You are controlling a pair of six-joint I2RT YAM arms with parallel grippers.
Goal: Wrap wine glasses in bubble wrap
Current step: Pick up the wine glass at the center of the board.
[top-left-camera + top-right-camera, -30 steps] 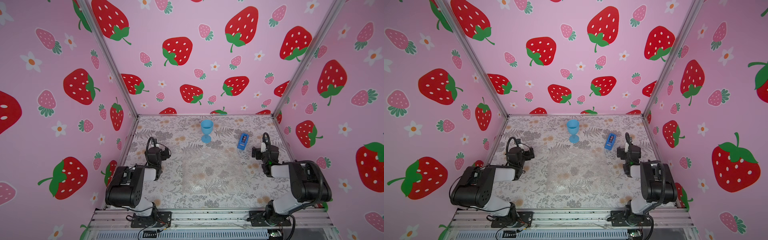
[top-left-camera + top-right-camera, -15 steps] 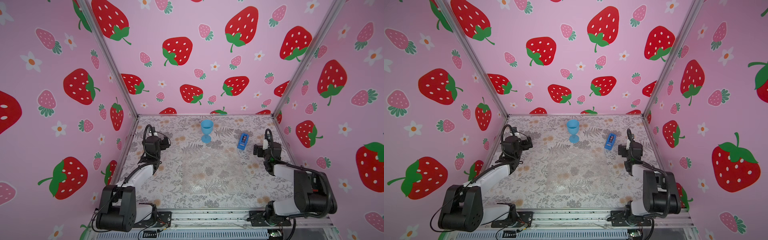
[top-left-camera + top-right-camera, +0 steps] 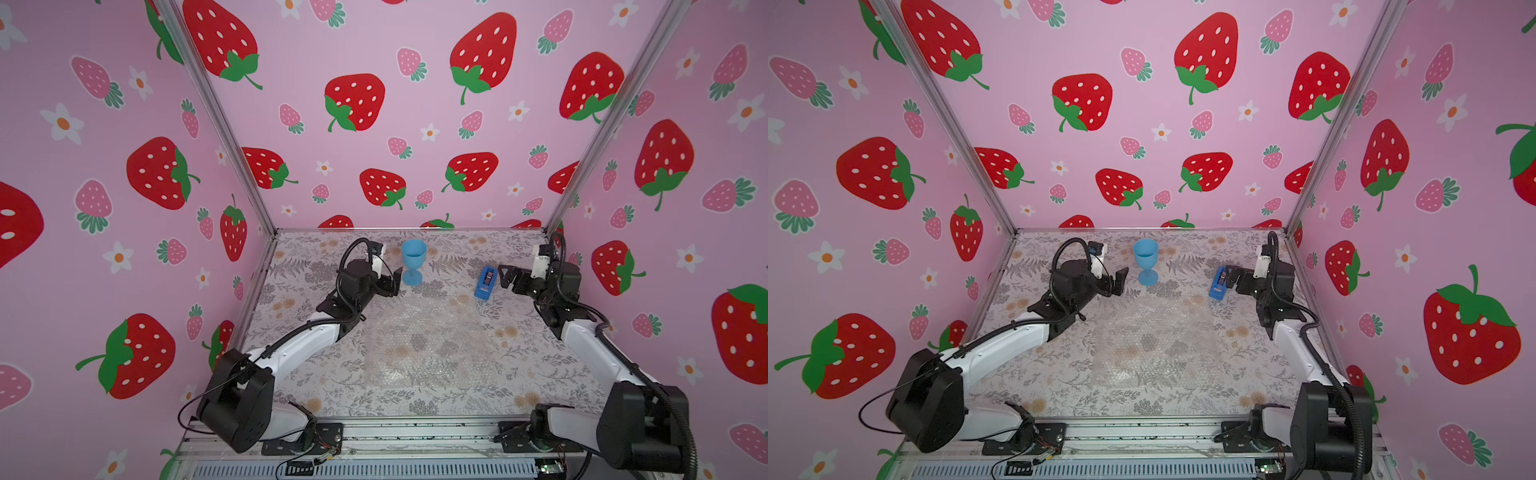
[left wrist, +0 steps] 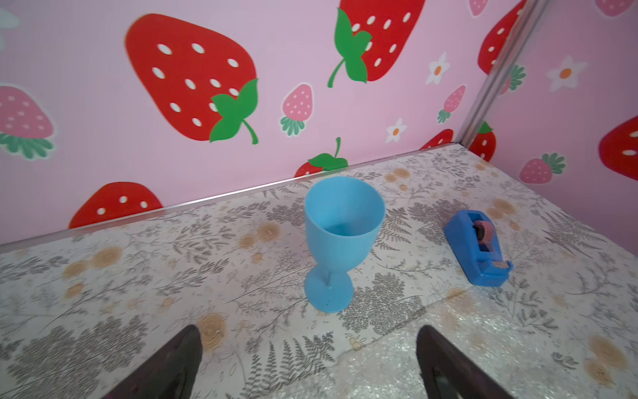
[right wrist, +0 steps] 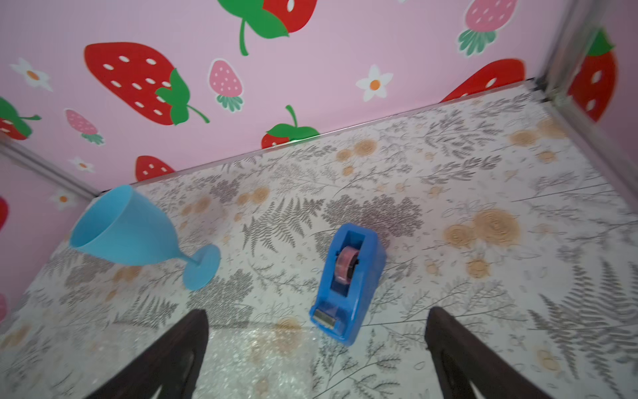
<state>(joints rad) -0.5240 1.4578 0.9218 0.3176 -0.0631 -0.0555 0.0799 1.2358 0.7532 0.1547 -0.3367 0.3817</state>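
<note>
The light-blue wine glass point(image 3: 414, 262) point(image 3: 1146, 262) stands upright near the back wall, just behind the far edge of the clear bubble wrap point(image 3: 419, 336) point(image 3: 1150, 336), which lies flat mid-table. My left gripper point(image 3: 392, 284) point(image 3: 1120, 282) hovers open high above the table, left of the glass, touching nothing. The left wrist view has the glass point(image 4: 341, 238) ahead of the open, empty left gripper point(image 4: 308, 333), with the wrap's corner point(image 4: 448, 345) beneath. My right gripper point(image 3: 503, 277) point(image 5: 317, 312) is open and empty beside the tape dispenser. The right wrist view also shows the glass point(image 5: 131, 231).
A darker blue tape dispenser point(image 3: 485, 282) point(image 3: 1219, 282) point(image 5: 348, 279) sits right of the glass, by the wrap's far right corner. Pink strawberry walls close the floral table point(image 3: 299, 374) on three sides. Both arm bases stand at the front rail.
Both arms have stretched out from their folded pose near the front. The left gripper moved toward the glass, the right toward the tape dispenser. Glass, wrap and dispenser have not moved.
</note>
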